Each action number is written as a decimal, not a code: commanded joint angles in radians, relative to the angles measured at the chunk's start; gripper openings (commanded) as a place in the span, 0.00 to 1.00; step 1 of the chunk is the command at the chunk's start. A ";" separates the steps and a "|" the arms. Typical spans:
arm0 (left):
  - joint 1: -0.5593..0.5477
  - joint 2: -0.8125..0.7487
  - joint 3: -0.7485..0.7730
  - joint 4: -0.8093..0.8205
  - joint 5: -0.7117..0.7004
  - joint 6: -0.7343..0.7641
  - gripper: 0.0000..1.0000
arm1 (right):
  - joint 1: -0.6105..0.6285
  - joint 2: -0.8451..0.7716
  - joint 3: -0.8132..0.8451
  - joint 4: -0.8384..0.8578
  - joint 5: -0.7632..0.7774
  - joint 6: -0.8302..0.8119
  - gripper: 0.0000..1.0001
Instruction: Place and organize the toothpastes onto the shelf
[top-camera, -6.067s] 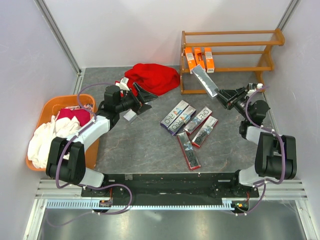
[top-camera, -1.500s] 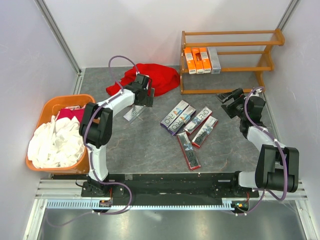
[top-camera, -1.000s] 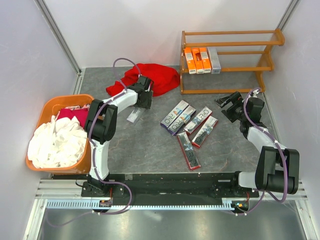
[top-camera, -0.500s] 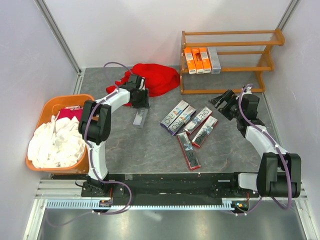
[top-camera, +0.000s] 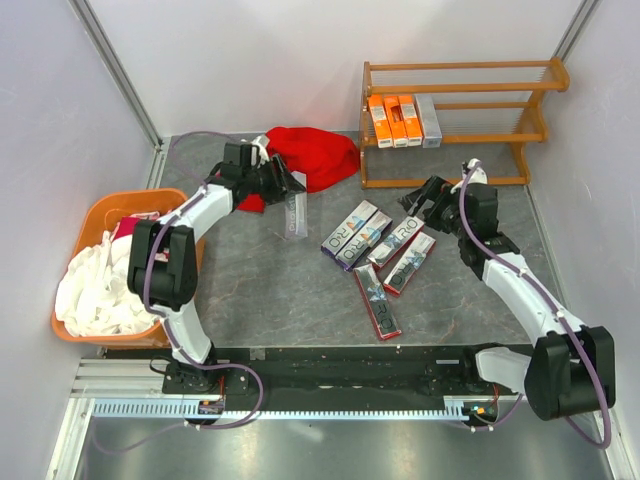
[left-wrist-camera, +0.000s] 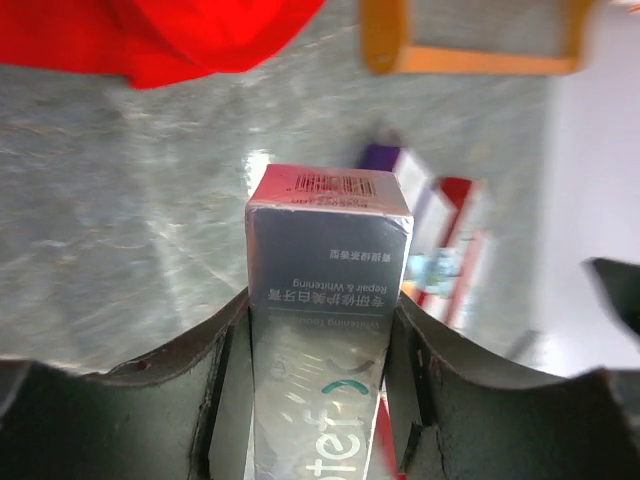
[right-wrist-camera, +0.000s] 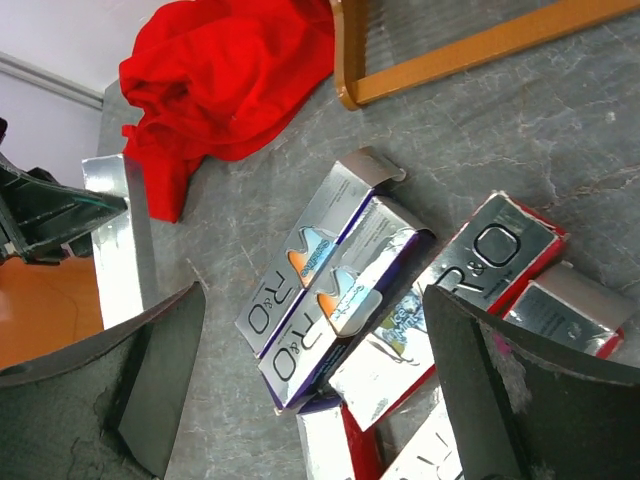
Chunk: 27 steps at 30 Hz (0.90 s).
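A grey, stone-patterned table (top-camera: 260, 295) sits inside plain white walls (top-camera: 250, 60), with metal posts (top-camera: 115, 75) running up the far corners. The wooden shelf (top-camera: 460, 67) stands in the far right corner. On its middle tier, three orange boxes (top-camera: 394, 119) stand in a row with a silver-grey box (top-camera: 428, 119) touching their right side. A red cloth (top-camera: 310, 155) lies heaped at the far edge, left of the shelf. An orange basket (top-camera: 100, 206) holding white cloths (top-camera: 95, 290) sits at the left edge. A loose cluster of toothpaste boxes (top-camera: 385, 255), silver, purple and red, lies flat at the centre of the table.

The left gripper (top-camera: 286, 184), just in front of the red cloth, has its jaws clamped on the sides of a silver box (top-camera: 297, 213). In the left wrist view, the barcode end of that box (left-wrist-camera: 328, 215) points away from the fingers (left-wrist-camera: 232, 360). The right gripper (top-camera: 424, 196) hovers at the far right side of the cluster, jaws spread wide and holding nothing.

Six seconds earlier the right gripper carried a silver-grey box near the shelf, and only the three orange boxes stood on the tier. That box is now shelved, and the right arm has swung in from the right edge towards the centre. Half a second ago the silver box was already held at an angle in the left gripper; it now points more steeply downward and sits slightly further right.
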 joint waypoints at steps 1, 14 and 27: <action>0.051 -0.069 -0.151 0.355 0.190 -0.340 0.44 | 0.097 -0.053 0.043 -0.018 0.138 -0.053 0.98; 0.088 -0.078 -0.480 1.003 0.169 -0.862 0.41 | 0.509 -0.051 0.082 -0.005 0.503 -0.172 0.98; 0.084 -0.109 -0.602 1.166 0.115 -1.015 0.41 | 0.900 0.151 0.200 0.105 0.740 -0.257 0.97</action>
